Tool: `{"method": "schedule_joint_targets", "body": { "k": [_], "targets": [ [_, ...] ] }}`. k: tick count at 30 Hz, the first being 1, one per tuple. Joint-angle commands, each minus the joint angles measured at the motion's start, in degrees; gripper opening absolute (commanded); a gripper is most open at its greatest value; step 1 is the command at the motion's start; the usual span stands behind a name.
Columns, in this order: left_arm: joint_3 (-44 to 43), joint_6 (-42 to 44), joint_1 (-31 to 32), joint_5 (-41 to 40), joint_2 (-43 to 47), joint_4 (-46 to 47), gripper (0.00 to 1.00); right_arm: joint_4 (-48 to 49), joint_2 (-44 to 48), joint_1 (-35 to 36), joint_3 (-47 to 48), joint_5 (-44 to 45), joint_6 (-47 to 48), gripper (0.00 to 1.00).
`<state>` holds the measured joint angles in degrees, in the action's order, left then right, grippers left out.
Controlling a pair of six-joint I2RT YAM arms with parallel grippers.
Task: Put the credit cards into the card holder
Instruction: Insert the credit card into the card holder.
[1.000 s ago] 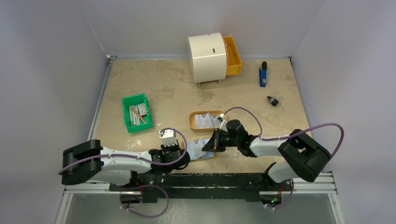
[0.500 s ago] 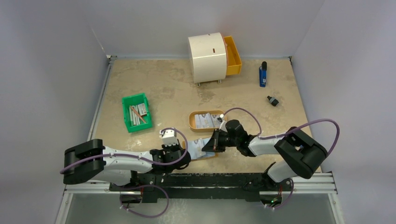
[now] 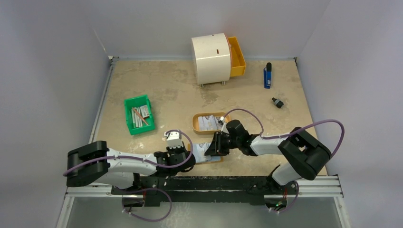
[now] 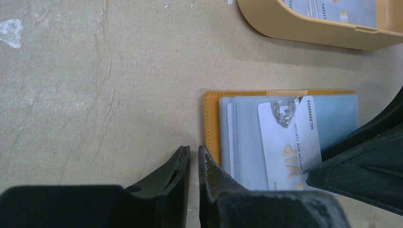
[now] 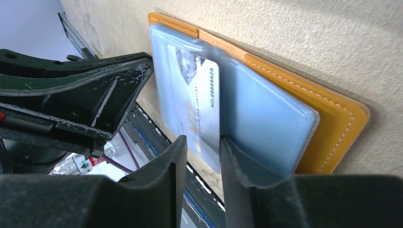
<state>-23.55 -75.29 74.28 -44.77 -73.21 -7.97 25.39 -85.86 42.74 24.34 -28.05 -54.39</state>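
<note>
One credit card (image 5: 197, 104) sits between slightly parted right jaws; nearly closed left jaws touch the card holder (image 4: 212, 123).

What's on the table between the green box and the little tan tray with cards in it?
Nothing: in the top view, just bare table between the green bin and the tan tray.

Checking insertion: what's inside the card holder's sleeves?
One white VIP card shows at the card holder sleeves, partly covered by the right gripper. Whether other cards sit deeper can't be seen through the cloudy plastic.
</note>
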Motion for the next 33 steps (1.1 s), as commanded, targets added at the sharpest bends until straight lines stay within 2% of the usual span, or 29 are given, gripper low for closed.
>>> {"method": "schedule_joint_targets", "body": {
  "k": [1,5,19,28,33],
  "targets": [
    [-0.77,1.26,-0.1,2.44,-0.77,0.62,0.11,-3.31,1.05,0.49,3.06,-0.58,2.55,0.38],
    [-0.81,1.86,-0.08,2.66,-1.0,1.33,0.11,-4.49,0.6,0.98,4.57,-0.77,3.33,0.41],
    [-1.93,3.9,-0.1,2.94,-1.33,2.93,0.11,-6.0,-3.94,4.56,9.34,-1.55,4.55,0.41],
    [-1.34,4.12,-0.1,2.7,-0.72,3.41,0.11,-12.59,0.14,4.88,11.58,2.16,7.17,0.45],
    [-1.71,5.59,-0.1,3.03,-0.52,4.98,0.11,-13.28,-1.5,5.86,14.32,1.59,6.96,0.45]
  ]
}}
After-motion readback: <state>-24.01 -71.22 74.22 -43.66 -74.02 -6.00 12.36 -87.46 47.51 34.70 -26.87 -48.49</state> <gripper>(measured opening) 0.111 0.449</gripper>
